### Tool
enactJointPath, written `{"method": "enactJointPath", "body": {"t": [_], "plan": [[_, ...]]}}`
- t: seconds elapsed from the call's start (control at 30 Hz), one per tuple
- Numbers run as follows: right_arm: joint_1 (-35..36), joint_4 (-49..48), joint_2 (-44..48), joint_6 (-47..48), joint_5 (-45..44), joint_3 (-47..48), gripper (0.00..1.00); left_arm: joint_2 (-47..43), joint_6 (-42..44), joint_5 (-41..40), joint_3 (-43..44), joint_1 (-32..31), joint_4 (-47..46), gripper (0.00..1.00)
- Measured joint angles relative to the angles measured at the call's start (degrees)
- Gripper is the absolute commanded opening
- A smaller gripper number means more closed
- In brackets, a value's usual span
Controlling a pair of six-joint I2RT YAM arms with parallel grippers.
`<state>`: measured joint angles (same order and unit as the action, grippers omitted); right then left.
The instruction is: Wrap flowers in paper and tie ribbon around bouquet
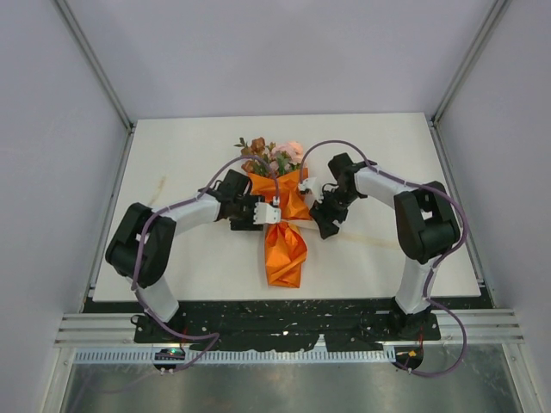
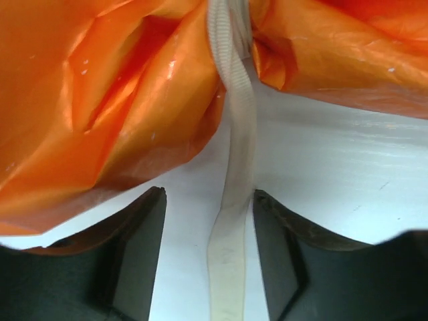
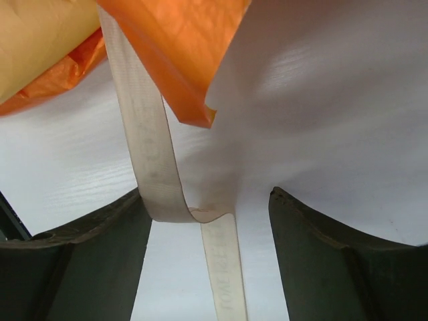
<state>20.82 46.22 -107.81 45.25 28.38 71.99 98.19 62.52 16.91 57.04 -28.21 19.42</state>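
Note:
The bouquet [image 1: 284, 232] lies on the white table [image 1: 181, 163], an orange paper [image 2: 120, 100] cone with its narrow end towards the arms. Pink and rust-brown flowers [image 1: 275, 157] show at its far end. The cream ribbon [image 2: 237, 134] is cinched round the paper, and one tail runs down between the fingers of my left gripper [image 2: 208, 200]. That gripper is open, with gaps on both sides of the strip. The other ribbon [image 3: 144, 127] tail comes off the paper [image 3: 180, 47], folds over and passes between my right gripper's [image 3: 207, 200] open jaws. In the top view my left gripper [image 1: 258, 213] and right gripper [image 1: 320, 211] flank the cone's waist.
Grey enclosure walls and metal frame posts [image 1: 95, 64] ring the table. The arm bases stand on a black rail [image 1: 284, 323] at the near edge. Bare tabletop lies to the left and right of the bouquet.

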Motion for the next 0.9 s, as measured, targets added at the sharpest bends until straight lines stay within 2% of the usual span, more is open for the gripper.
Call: {"method": "enactJointPath", "body": {"t": [0.07,0.1,0.13,0.23,0.43,0.67,0.9], "plan": [[0.1,-0.4,-0.5,-0.8,0.5,0.3,0.63,0.9,0.7,-1.2,0.5,-0.4,0.0,0.2],[0.1,-0.7,-0.6,-1.2,0.7,0.3,0.54,1.1,1.4,-1.7,0.6,-0.7,0.1,0.05],[0.1,-0.7,-0.6,-1.5,0.9,0.3,0.47,1.3,1.2,-2.0,0.6,-0.8,0.3,0.0],[0.1,-1.4,-0.7,-2.8,1.2,-0.3,0.05,1.4,1.2,-2.9,0.5,-0.7,0.6,0.0],[-0.2,-2.2,-0.4,-9.1,1.6,-3.0,0.05,0.9,-6.5,-3.8,1.5,1.2,1.6,0.0],[-2.1,-10.8,3.5,-21.4,3.2,-8.9,0.05,-2.5,-18.8,-1.7,1.5,7.5,1.5,0.0],[-5.2,-13.2,4.3,-28.1,3.7,-9.3,0.05,-2.6,-19.1,-0.3,1.7,8.6,1.7,0.0]]}}
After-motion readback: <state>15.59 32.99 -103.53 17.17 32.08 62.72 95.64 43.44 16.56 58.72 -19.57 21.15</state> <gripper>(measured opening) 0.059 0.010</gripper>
